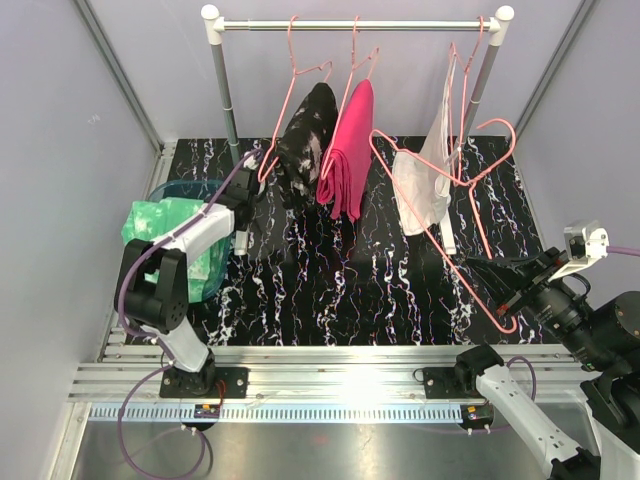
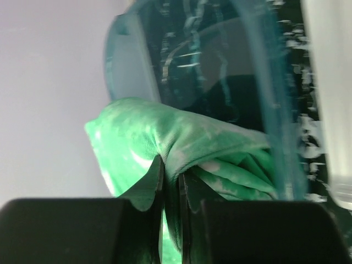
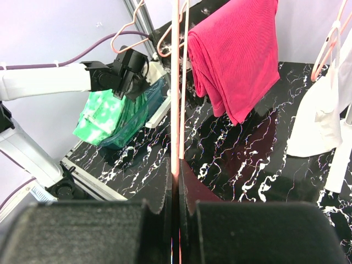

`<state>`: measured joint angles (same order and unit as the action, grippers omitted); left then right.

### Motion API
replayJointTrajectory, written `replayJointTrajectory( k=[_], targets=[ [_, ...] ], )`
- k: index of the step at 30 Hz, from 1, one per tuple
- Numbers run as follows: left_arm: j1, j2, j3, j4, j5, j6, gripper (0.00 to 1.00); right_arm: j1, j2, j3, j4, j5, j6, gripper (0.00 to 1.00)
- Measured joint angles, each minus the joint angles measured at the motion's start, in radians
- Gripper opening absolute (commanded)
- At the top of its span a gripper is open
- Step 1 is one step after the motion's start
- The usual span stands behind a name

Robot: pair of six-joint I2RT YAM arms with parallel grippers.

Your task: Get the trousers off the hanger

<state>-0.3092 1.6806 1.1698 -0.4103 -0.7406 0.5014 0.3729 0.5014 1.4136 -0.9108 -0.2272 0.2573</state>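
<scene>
We see our left gripper [image 2: 170,171] pinched tight on the shiny mint green folded trousers [image 2: 181,137] at the rim of a translucent teal plastic bin [image 2: 278,110]; our right gripper [image 3: 175,177] clamps a thin pink wire hanger [image 3: 176,82]; the plain magenta pink trousers [image 1: 350,150] and the black white-speckled trousers [image 1: 308,130] hang side by side beneath the grey metal rail [image 1: 350,24].

Between the fingers of the left pincer [image 2: 171,170], the mint green trousers [image 2: 165,137] run off the bottom edge; the bin [image 2: 273,110] beyond is blurred. Above the right pincer [image 3: 175,170], the hanger wire [image 3: 175,82] leaves the top edge.
</scene>
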Motion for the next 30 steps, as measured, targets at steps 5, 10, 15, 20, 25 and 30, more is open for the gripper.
replayJointTrajectory(
  k=[5,10,15,20,25,30],
  targets=[
    [0.0,0.017,-0.001,0.004,0.09,-0.036,0.0,0.0,0.0,0.0,-0.001,0.0,0.0,0.0],
    [0.009,0.025,-0.002,0.036,0.163,-0.066,0.0,0.0,0.0,0.0,-0.008,0.0,0.0,0.0],
    [0.055,0.076,0.029,0.04,0.257,-0.115,0.0,0.0,0.0,0.0,-0.017,0.002,0.0,0.0],
    [0.117,0.132,0.089,0.014,0.386,-0.175,0.0,0.0,0.0,0.0,-0.018,0.002,0.0,0.0],
    [0.167,0.137,0.09,0.016,0.549,-0.216,0.0,0.0,0.0,0.0,-0.018,0.005,0.0,0.0],
    [0.225,0.127,0.066,0.05,0.725,-0.235,0.0,0.0,0.0,0.0,-0.018,0.005,0.0,0.0]
  ],
)
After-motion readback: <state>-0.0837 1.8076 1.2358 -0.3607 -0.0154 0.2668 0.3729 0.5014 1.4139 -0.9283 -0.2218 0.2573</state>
